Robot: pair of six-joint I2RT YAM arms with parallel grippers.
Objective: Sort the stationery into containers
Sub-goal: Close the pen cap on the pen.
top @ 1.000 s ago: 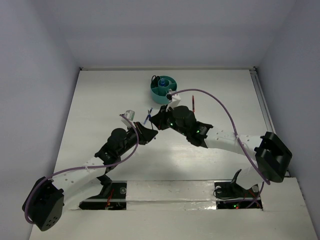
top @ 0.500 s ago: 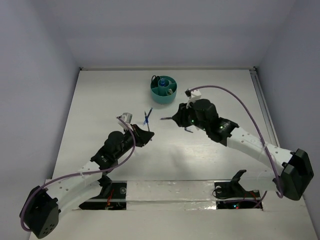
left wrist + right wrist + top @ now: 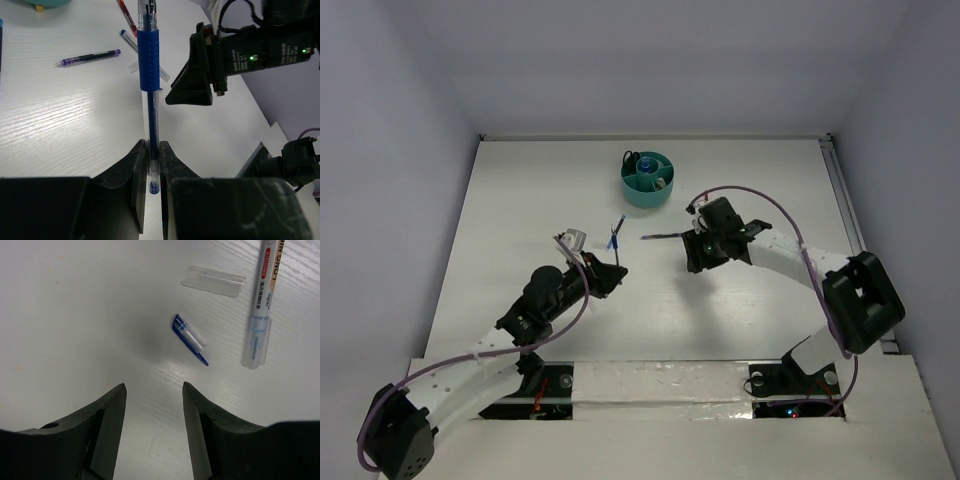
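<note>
blue pen [image 3: 149,55] stands clamped by 1 end in the left pincer [image 3: 151,150], so it could pivot loose; right pincer [image 3: 153,389] gapes empty.

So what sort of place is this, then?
Most likely a robot test booth: a white-painted table boxed in by blank pale wall panels, with a black-and-white left robot arm and right arm bolted at its near edge.

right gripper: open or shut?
Open. In the right wrist view the right gripper has its black fingers apart, bare white table between them, nothing held.
</note>
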